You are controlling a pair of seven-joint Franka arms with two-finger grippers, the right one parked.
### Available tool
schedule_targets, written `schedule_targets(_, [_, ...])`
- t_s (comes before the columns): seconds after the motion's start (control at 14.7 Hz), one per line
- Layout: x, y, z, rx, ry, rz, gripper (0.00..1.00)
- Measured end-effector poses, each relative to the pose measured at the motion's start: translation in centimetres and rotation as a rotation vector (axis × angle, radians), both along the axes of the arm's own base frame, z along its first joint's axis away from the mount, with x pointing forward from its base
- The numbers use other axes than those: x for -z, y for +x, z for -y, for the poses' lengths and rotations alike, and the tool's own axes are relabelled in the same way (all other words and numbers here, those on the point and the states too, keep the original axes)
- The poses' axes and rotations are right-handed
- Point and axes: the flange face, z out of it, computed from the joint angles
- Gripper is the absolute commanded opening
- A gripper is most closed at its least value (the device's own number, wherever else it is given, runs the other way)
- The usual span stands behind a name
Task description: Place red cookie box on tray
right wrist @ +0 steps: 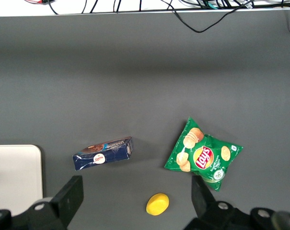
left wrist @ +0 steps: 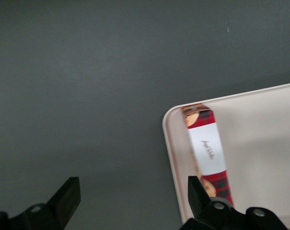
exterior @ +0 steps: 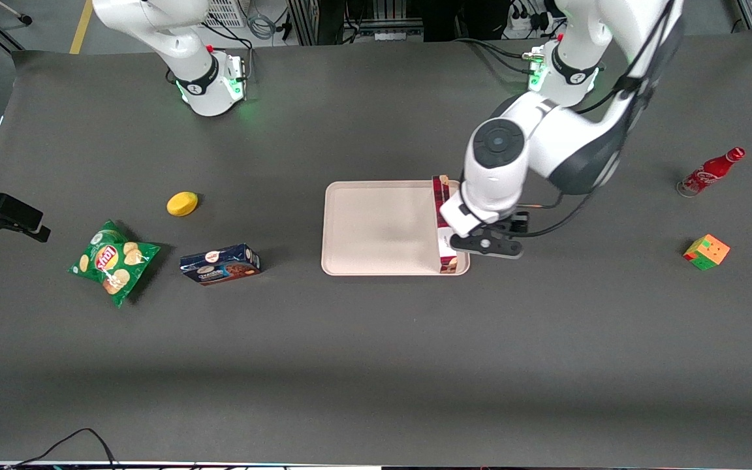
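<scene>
Jaws of the left gripper (left wrist: 130,201) stand wide apart and hold nothing; the red cookie box (left wrist: 209,148) lies flat in the tray (left wrist: 169,143), along its rim, just beside one finger (left wrist: 196,191), its length running straight away from the jaws.

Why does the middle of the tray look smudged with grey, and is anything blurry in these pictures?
Front view: the grey patch on the tray looks like a soft shadow of the arm above it. Left wrist view: the red cookie box is fairly sharp, while the open gripper close to the lens looks dark and soft. Right wrist view: evenly lit, no glare.
</scene>
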Motion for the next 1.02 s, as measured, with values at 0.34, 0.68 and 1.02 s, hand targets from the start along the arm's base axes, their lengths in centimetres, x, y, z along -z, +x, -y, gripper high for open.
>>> schedule_targets(0.34, [-8.7, 4.5, -11.8, 0.071, -0.029, 0.018, 1.00])
schedule_targets(0.68, [-15.5, 4.6, -22.7, -0.064, -0.073, 0.020, 1.00])
schedule_targets(1.02, [-20.8, 4.5, -27.1, -0.159, -0.095, 0.020, 1.00])
